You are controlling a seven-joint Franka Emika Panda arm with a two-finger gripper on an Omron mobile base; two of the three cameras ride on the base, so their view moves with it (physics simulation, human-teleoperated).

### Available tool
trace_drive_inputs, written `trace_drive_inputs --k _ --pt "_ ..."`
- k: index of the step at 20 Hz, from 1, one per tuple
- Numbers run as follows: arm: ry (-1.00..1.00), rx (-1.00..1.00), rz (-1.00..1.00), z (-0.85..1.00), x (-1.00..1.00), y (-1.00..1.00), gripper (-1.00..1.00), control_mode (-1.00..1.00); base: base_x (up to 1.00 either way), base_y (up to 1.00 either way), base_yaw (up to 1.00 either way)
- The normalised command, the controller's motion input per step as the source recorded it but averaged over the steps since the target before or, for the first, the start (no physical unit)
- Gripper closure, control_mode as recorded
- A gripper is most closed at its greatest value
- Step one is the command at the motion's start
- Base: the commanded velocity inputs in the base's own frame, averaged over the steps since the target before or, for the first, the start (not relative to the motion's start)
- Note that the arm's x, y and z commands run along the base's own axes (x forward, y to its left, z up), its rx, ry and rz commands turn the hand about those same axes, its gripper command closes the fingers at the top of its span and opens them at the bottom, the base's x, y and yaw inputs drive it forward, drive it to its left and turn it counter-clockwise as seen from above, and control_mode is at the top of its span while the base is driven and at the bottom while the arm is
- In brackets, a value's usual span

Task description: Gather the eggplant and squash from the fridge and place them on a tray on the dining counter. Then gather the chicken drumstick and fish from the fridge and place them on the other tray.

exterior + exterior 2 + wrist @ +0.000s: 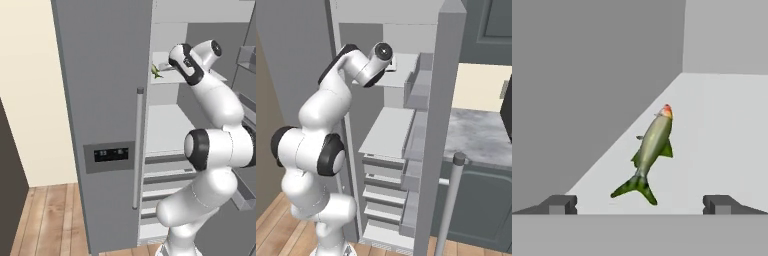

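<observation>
- The fridge door (pixel 100 100) stands at the left of the left base view, shut, with its long handle (pixel 138 150) beside the open compartment where the arm works.
- On an upper fridge shelf (pixel 722 140) lies the fish (pixel 652 152), just beside the left inner wall in the hand view; a green tip of it shows past the door edge in the left base view (pixel 157 73).
- The fish lies ahead of the gripper (pixel 640 205) and slightly right of its centre line. Its long axis runs slantwise, tail nearest the fingers, red-tipped head pointing away and to the right.
- The tail fin sits between the two fingertips (pixel 559 204), a little short of them; nothing touches it yet.
- The gripper is spread wide and holds nothing.
- My reading: the step in hand is the reach for the fish. Pushing forward and turning the wrist so the fingers close across the narrow body, not along it, looks necessary.
</observation>
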Motion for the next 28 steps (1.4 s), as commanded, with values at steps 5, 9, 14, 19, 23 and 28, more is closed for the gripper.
trace_drive_inputs --k 5,9,14,19,23,28 --pt "0.00 0.00 0.13 -0.02 0.43 0.00 -1.00 -1.00 0.00 0.00 0.00" --pt "0.02 0.00 0.11 -0.03 0.42 0.01 -1.00 -1.00 0.00 0.00 0.00" --pt "0.03 -0.01 0.09 -0.04 0.31 0.01 -1.00 -1.00 0.00 0.00 0.00" --pt "0.05 0.00 0.04 0.00 0.14 0.09 -1.00 -1.00 0.00 0.00 0.00" --pt "0.02 0.00 0.00 -0.11 0.02 0.18 -1.00 -1.00 0.00 0.00 0.00" --pt "0.00 0.00 0.00 -0.20 0.00 0.33 -1.00 -1.00 0.00 0.00 0.00"
